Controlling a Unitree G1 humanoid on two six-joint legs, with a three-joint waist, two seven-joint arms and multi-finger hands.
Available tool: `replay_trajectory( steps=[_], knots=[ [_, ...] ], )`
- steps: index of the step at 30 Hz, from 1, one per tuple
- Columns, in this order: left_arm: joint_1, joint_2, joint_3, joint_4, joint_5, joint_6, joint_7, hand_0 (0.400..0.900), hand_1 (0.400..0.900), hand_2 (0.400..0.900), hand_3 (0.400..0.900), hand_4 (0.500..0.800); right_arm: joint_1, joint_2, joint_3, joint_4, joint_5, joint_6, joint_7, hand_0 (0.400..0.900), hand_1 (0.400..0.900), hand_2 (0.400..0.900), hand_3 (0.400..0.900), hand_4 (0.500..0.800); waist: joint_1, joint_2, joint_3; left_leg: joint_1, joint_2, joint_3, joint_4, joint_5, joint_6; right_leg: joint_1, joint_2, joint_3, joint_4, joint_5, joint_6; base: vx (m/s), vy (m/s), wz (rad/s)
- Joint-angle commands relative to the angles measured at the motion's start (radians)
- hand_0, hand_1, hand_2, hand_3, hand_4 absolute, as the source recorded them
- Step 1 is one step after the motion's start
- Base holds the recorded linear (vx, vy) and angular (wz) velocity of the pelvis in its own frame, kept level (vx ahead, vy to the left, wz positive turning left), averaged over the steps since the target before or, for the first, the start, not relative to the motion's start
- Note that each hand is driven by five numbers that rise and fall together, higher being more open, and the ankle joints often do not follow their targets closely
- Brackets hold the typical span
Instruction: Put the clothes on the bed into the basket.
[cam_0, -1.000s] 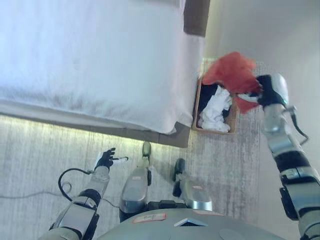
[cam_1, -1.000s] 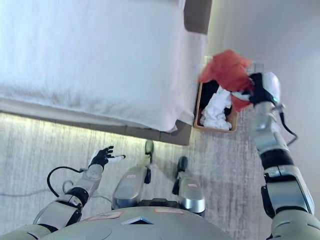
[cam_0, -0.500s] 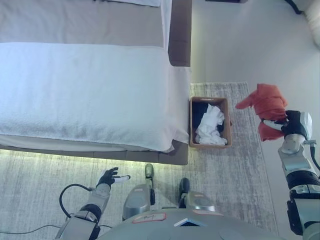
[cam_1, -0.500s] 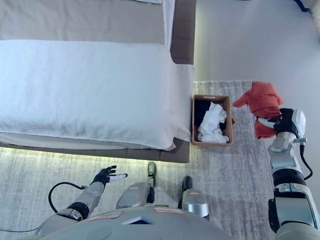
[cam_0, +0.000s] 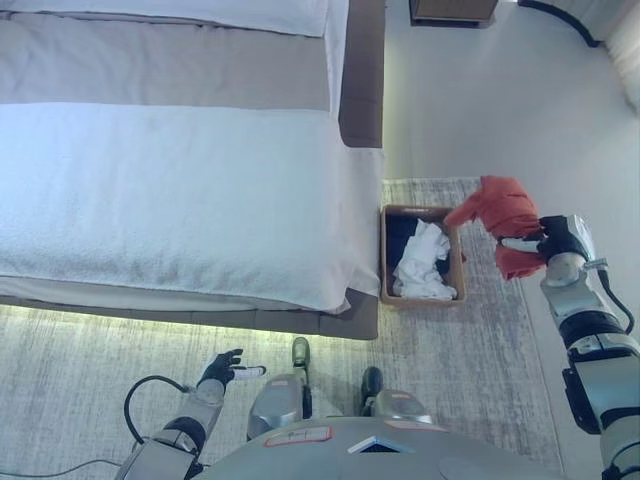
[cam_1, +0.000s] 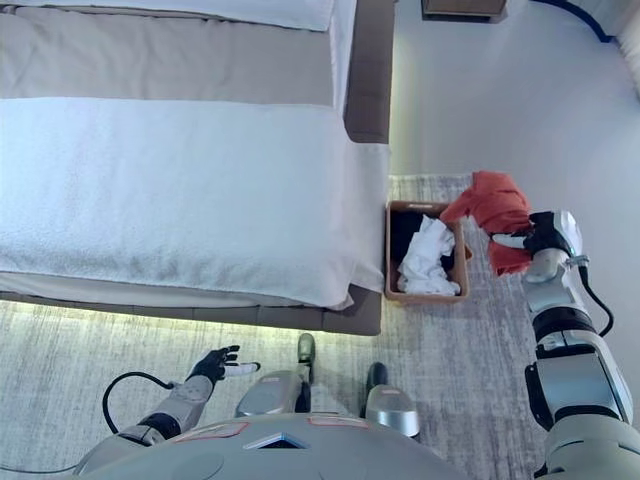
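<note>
A red garment (cam_0: 498, 215) hangs bunched from my right hand (cam_0: 556, 238), whose fingers are curled round it, just right of the basket and a little above the rug. The brown basket (cam_0: 455, 262) stands on the rug beside the bed's foot corner and holds white (cam_0: 424, 270) and dark clothes. The bed (cam_0: 170, 190) with its white cover fills the upper left; no loose clothes show on it. My left hand (cam_0: 221, 368) hovers low over the rug near the bed's front edge, fingers spread, holding nothing.
A grey patterned rug (cam_0: 470, 350) lies under the basket and along the bed's front. The bed's brown frame runs along its right side. Pale bare floor (cam_0: 480, 100) stretches behind the basket, with a dark piece of furniture (cam_0: 452, 10) at the top.
The camera has shifted. My right hand has carried the red garment leftward and a little closer to the basket. The left hand keeps its pose.
</note>
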Motion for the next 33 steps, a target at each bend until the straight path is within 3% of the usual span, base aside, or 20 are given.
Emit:
replay_trajectory(
  steps=[1,4,5,6,23,33],
  knots=[
    [-0.031,0.016,-0.033,0.054,0.022,-0.017,0.002,0.9,0.9,0.9,0.9,0.8,-0.157,-0.036,0.058,0.063,0.004,-0.061,-0.026,0.4,0.4,0.4,0.4,0.5,0.024,-0.058,-0.059,0.021,0.014,-0.051,-0.004,-0.087,-0.025,0.003,-0.029,0.025,0.035,-0.042,0.021,0.0,-0.007,0.04],
    [-0.034,0.013,-0.04,0.057,0.025,-0.016,0.002,0.9,0.9,0.9,0.9,0.8,-0.185,-0.027,0.078,0.094,0.01,-0.063,-0.02,0.4,0.4,0.4,0.4,0.5,0.026,-0.061,-0.059,0.017,0.014,-0.054,-0.004,-0.087,-0.024,0.002,-0.03,0.023,0.033,-0.041,0.02,0.0,0.001,0.01],
    [-0.034,0.013,-0.041,0.057,0.025,-0.017,0.002,0.9,0.9,0.9,0.9,0.8,-0.194,-0.025,0.083,0.106,0.012,-0.061,-0.019,0.618,0.618,0.618,0.618,0.631,0.027,-0.061,-0.059,0.017,0.013,-0.053,-0.004,-0.087,-0.024,0.002,-0.03,0.023,0.032,-0.04,0.02,0.0,0.002,0.04],
    [-0.035,0.014,-0.045,0.058,0.025,-0.017,0.002,0.9,0.9,0.9,0.9,0.8,-0.207,-0.023,0.093,0.137,0.011,-0.058,-0.015,0.9,0.9,0.9,0.9,0.8,0.029,-0.063,-0.06,0.017,0.012,-0.054,-0.004,-0.088,-0.025,0.004,-0.03,0.021,0.031,-0.04,0.02,0.01,0.001,0.04],
    [-0.034,0.01,-0.036,0.071,0.027,-0.015,0.009,0.9,0.9,0.9,0.9,0.8,-0.204,0.003,0.087,0.121,0.022,-0.06,-0.021,0.9,0.9,0.9,0.9,0.8,0.028,-0.065,-0.067,0.027,0.008,-0.057,-0.004,-0.097,-0.021,0.014,-0.033,0.023,0.031,-0.041,0.021,0.0,0.0,0.0],
    [-0.016,0.017,-0.041,0.03,0.007,-0.02,-0.006,0.9,0.9,0.9,0.9,0.8,-0.194,0.0,0.087,0.131,0.02,-0.061,-0.017,0.9,0.9,0.9,0.9,0.8,0.029,-0.06,-0.067,0.029,0.008,-0.06,-0.004,-0.097,-0.02,0.014,-0.033,0.02,0.034,-0.042,0.021,0.0,0.0,0.0]
  ],
)
